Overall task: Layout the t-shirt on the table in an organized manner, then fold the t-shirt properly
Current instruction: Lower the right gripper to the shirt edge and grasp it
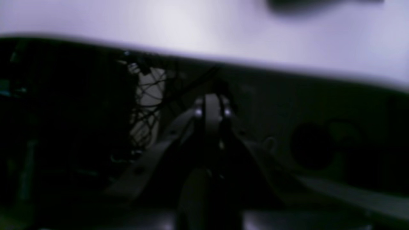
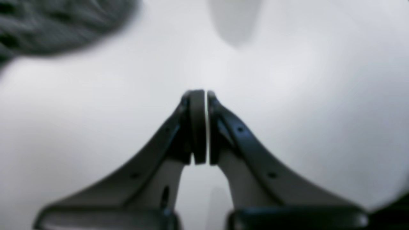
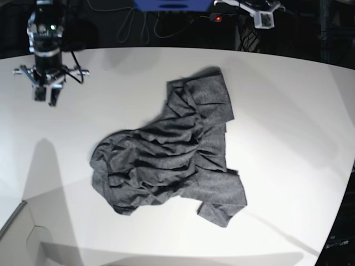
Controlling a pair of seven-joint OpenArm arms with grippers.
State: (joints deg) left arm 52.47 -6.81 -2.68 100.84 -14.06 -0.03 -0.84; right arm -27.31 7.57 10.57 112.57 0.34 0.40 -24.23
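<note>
The dark grey t-shirt point(image 3: 172, 155) lies crumpled and bunched in the middle of the white table point(image 3: 288, 111), with one end stretched toward the far edge. My right gripper point(image 3: 46, 98) hangs over the table's far left corner, well away from the shirt. In the right wrist view that gripper point(image 2: 206, 94) is shut with nothing in it, and a corner of the t-shirt point(image 2: 57, 25) shows at the top left. My left gripper point(image 1: 212, 107) is shut and empty, hanging above table height just past the far edge. The left gripper shows at the top right of the base view.
Cables and a blue object point(image 3: 172, 4) sit behind the table's far edge, with my left gripper point(image 3: 262, 15) at the back right. A pale flat panel point(image 3: 28, 233) overlaps the near left corner. The table's curved edge point(image 3: 346, 183) falls away at the right.
</note>
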